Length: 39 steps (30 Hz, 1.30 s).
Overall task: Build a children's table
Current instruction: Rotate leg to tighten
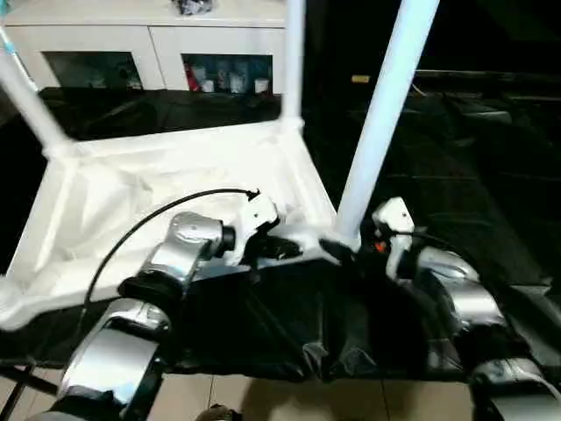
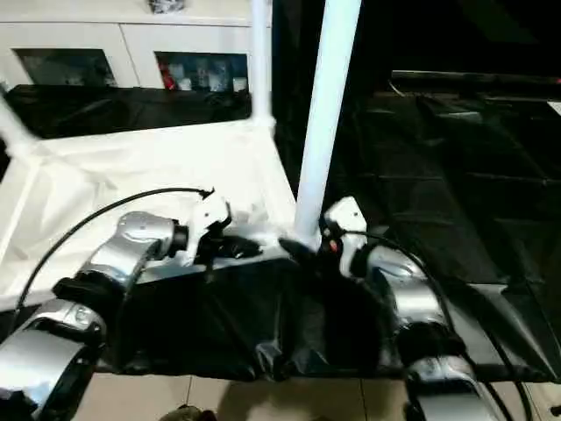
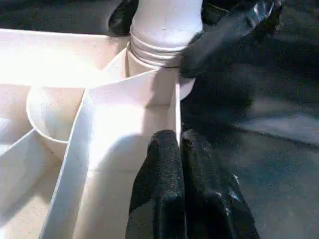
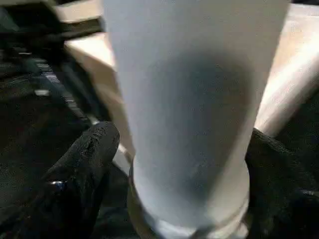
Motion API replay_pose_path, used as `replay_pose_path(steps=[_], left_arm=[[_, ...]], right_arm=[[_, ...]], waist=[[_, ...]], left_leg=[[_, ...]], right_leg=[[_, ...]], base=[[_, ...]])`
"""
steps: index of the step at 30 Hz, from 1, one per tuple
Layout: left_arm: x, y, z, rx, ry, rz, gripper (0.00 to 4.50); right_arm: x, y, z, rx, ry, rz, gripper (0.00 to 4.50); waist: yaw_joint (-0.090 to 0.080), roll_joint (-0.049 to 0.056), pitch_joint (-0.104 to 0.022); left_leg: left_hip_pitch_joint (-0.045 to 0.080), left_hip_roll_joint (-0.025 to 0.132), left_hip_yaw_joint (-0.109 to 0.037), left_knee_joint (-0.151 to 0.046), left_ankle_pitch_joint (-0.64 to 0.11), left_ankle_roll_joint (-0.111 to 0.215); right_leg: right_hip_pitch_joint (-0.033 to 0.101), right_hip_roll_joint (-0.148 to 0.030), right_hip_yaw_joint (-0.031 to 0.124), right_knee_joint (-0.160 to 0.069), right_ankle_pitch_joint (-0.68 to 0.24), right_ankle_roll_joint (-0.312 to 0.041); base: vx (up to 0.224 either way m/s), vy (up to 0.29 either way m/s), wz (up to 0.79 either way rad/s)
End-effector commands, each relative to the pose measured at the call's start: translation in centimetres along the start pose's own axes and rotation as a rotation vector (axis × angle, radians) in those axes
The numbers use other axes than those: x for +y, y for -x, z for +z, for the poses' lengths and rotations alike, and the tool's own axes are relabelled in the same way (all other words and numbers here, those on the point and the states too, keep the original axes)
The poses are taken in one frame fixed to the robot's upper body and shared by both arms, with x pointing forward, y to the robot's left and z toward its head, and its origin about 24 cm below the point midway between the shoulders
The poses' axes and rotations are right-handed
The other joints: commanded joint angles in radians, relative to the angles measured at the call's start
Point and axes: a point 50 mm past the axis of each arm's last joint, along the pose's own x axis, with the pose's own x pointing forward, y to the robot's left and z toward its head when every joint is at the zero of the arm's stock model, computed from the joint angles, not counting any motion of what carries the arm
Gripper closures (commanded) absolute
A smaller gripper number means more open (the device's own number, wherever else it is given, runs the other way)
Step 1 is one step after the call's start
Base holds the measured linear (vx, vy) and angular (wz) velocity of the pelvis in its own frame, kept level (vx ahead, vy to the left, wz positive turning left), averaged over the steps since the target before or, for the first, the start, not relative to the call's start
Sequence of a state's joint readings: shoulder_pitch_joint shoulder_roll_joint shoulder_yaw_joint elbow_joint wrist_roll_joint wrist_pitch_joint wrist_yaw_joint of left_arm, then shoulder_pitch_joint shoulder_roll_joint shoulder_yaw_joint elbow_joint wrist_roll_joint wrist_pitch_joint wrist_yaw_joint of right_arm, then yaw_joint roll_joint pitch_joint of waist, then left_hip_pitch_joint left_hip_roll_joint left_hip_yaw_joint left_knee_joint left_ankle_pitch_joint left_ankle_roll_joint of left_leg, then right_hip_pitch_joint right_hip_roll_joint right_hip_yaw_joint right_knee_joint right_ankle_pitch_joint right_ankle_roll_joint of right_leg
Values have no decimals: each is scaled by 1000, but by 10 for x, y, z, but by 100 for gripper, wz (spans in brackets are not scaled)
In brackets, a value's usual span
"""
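Three legs are seen standing up from the upturned top, which lies ribbed side up on a black sheet: one at the far left corner, one at the far right corner, one at the near right corner.

Left gripper: fingers closed on the top's thin edge wall, one either side, by the near right socket. The top is judged to be steadied this way.

Right gripper: fingers spread either side of the near leg's base, not clamped on it.

Step in hand, as judged: seating this leg. Thread rings are visible above the socket rim, so the leg is probably not fully home. It should be regripped low, kept upright, and turned while the top is held down.

Near left corner: socket not clearly seen.
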<state>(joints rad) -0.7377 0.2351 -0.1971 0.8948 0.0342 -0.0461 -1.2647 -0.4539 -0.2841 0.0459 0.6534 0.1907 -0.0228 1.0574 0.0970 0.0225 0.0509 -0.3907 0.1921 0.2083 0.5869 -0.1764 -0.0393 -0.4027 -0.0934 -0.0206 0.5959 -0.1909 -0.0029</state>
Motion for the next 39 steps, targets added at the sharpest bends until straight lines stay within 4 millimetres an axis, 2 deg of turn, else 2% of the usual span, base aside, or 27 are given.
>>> replay_pose_path(steps=[1, 4, 5, 6, 9, 10, 14, 21, 24, 25, 26, 28, 29, 30, 33, 35, 36, 37, 39], left_arm=[[-4, -10, 22, -74, -82, -67, 450], [-7, -7, 22, -72, -80, -121, 450], [-7, -6, 22, -68, -77, -132, 450], [-8, -5, 21, -58, -74, -146, 450], [-8, -4, 20, -50, -74, -152, 450], [-7, -3, 20, -50, -75, -145, 450], [-7, -3, 21, -52, -76, -141, 450], [-6, -3, 20, -51, -70, -116, 450], [0, -7, 21, -56, -51, -22, 450], [2, -8, 21, -53, -45, 16, 450], [4, -9, 21, -51, -43, 36, 450], [11, -15, 23, -40, -19, 158, 450], [11, -15, 23, -40, -19, 158, 450], [17, -23, 26, -35, 5, 258, 450], [21, -32, 32, -37, 32, 354, 450], [21, -41, 37, -44, 32, 385, 450], [21, -42, 38, -46, 31, 390, 450], [21, -45, 41, -49, 24, 394, 450], [20, -50, 44, -57, 10, 386, 450]], right_arm=[[21, -14, -7, 32, -26, 176, 64], [25, -10, -9, 53, -30, 228, 64], [25, -10, -10, 59, -30, 231, 89], [26, -9, -10, 69, -27, 241, 96], [26, -7, -11, 83, -31, 256, 101], [27, -6, -11, 87, -34, 260, 129], [26, -5, -10, 92, -33, 262, 161], [24, -6, -10, 101, -27, 237, 182], [18, -12, -12, 95, -27, 116, 183], [14, -15, -13, 99, -30, 60, 183], [13, -16, -14, 103, -32, 31, 183], [5, -25, -19, 123, -45, -135, 183], [5, -25, -19, 123, -45, -135, 183], [-2, -33, -23, 141, -91, -290, 184], [-6, -44, -24, 155, -133, -445, 184], [-6, -53, -24, 152, -180, -511, 184], [-5, -55, -23, 146, -181, -512, 184], [-3, -60, -20, 128, -178, -501, 184], [0, -68, -13, 83, -171, -472, 184]], waist=[[5, -3, -66], [14, -3, -66], [16, -3, -67], [17, 3, -67], [17, 0, -68], [17, 0, -68], [19, -1, -69], [19, -2, -69], [18, -2, -68], [13, -2, -67], [11, -6, -66], [6, -4, -63], [3, -4, -62], [-1, -8, -62], [-15, -3, -62], [-14, -5, -64], [-13, 1, -66], [-12, -4, -69], [-12, -1, -71]], left_leg=[[29, 45, -17, -71, -204, 83], [30, 45, -17, -71, -204, 71], [31, 45, -17, -71, -202, 70], [30, 44, -18, -71, -198, 67], [31, 42, -17, -70, -195, 61], [29, 42, -17, -70, -191, 62], [31, 42, -17, -68, -183, 64], [29, 42, -18, -68, -183, 63], [30, 42, -17, -69, -188, 56], [29, 41, -18, -71, -198, 44], [29, 40, -18, -71, -206, 38], [33, 38, -21, -76, -246, 13], [34, 37, -20, -76, -252, 6], [33, 36, -22, -78, -261, -3], [38, 33, -24, -79, -264, -26], [32, 31, -23, -77, -248, -10], [31, 30, -25, -77, -238, -7], [27, 29, -23, -73, -208, 12], [25, 28, -21, -68, -183, 31]], right_leg=[[40, -46, 15, -54, -80, -273], [39, -47, 15, -53, -75, -274], [39, -48, 16, -52, -71, -275], [39, -48, 15, -49, -62, -275], [41, -47, 15, -49, -48, -277], [41, -47, 14, -48, -39, -277], [41, -48, 14, -48, -34, -277], [42, -48, 14, -49, -47, -273], [40, -48, 14, -49, -52, -272], [38, -49, 15, -51, -74, -270], [38, -50, 15, -53, -92, -265], [37, -52, 17, -63, -185, -244], [34, -51, 19, -64, -200, -238], [36, -51, 19, -67, -226, -225], [31, -51, 21, -69, -243, -215], [36, -50, 22, -69, -221, -206], [37, -49, 21, -67, -202, -208], [41, -46, 19, -62, -135, -213], [42, -45, 19, -57, -76, -222]], base=[[0, 0, 0], [0, 0, 0], [0, 0, 0], [0, 0, 0], [0, 0, 0], [0, 0, 0], [0, 0, 0], [0, 0, 0], [0, 0, 0], [0, 0, 0], [0, 0, 0], [0, 0, 0], [0, 0, 0], [0, 0, 0], [0, 0, 0], [0, 0, 0], [0, 0, 0], [0, 0, 0], [0, 0, 0]])
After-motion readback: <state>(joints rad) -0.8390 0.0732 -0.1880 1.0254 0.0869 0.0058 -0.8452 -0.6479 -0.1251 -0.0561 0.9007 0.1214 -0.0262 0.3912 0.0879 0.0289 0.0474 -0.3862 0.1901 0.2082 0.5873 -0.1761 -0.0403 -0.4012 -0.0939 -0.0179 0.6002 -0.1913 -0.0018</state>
